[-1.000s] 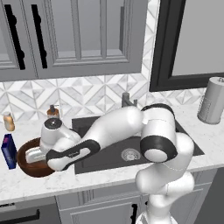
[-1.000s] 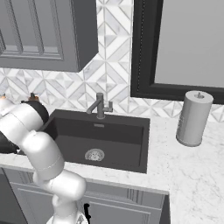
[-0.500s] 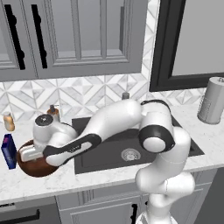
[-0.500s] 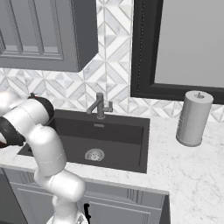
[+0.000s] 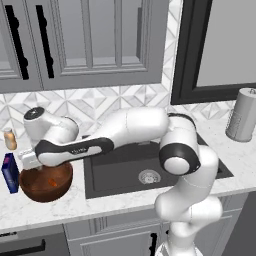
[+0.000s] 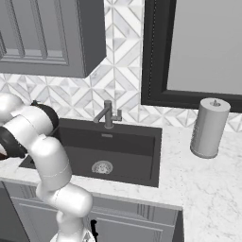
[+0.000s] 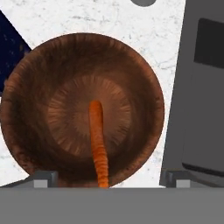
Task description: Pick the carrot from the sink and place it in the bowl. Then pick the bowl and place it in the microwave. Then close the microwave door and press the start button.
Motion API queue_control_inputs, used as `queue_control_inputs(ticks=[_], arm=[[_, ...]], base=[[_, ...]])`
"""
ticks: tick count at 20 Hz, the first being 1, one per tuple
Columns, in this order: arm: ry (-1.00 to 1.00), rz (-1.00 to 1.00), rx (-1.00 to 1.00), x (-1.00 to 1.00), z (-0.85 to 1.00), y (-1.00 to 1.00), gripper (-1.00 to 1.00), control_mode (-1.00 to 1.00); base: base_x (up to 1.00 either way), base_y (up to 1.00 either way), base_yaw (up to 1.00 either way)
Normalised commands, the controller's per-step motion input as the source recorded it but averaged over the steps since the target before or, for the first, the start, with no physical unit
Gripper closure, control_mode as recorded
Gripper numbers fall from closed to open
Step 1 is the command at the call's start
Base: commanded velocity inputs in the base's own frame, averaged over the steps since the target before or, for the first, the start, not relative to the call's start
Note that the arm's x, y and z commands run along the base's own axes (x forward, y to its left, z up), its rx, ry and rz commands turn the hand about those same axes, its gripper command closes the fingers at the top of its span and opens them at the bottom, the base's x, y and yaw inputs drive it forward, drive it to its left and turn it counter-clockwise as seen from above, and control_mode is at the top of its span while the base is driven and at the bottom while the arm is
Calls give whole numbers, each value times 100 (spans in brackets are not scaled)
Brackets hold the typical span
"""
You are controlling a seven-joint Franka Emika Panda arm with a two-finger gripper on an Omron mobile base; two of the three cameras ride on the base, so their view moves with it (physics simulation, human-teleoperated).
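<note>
The reddish-brown bowl (image 5: 46,184) (image 7: 83,109) stands on the counter left of the sink (image 5: 150,172) (image 6: 113,146). The orange carrot (image 7: 98,140) (image 5: 52,182) lies inside it, running from the bowl's middle toward its near rim. My gripper (image 5: 30,161) (image 7: 109,180) hangs just above the bowl's rim, open. Its fingertips (image 7: 43,178) stand wide apart on either side of the carrot and do not touch it. The sink basin holds only its round drain (image 5: 149,176). The microwave is out of view.
A small blue box (image 5: 10,172) stands right beside the bowl on its left, with a small tan bottle (image 5: 9,139) behind it. A grey paper-towel roll (image 5: 242,115) (image 6: 208,127) stands right of the sink. The faucet (image 6: 108,114) rises behind the basin, below and to the left of a dark-framed panel (image 6: 198,47).
The gripper has opened and let go of the carrot, which now lies in the bowl. The arm has stretched further left over the bowl.
</note>
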Motion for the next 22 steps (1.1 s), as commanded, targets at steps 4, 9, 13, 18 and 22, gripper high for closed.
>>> queue_control_inputs(ticks=[4, 9, 13, 18, 22], arm=[[0, 0, 5, 0, -8, -66, -100, -100], [0, 0, 6, 0, -8, -67, -100, -100], [0, 0, 10, -1, -38, -57, -100, -100], [0, 0, 12, -1, -35, -25, -100, -100], [7, 0, 5, 23, -11, 23, -100, -100]], base=[[0, 0, 0], [0, 0, 0], [0, 0, 0], [0, 0, 0], [0, 0, 0]])
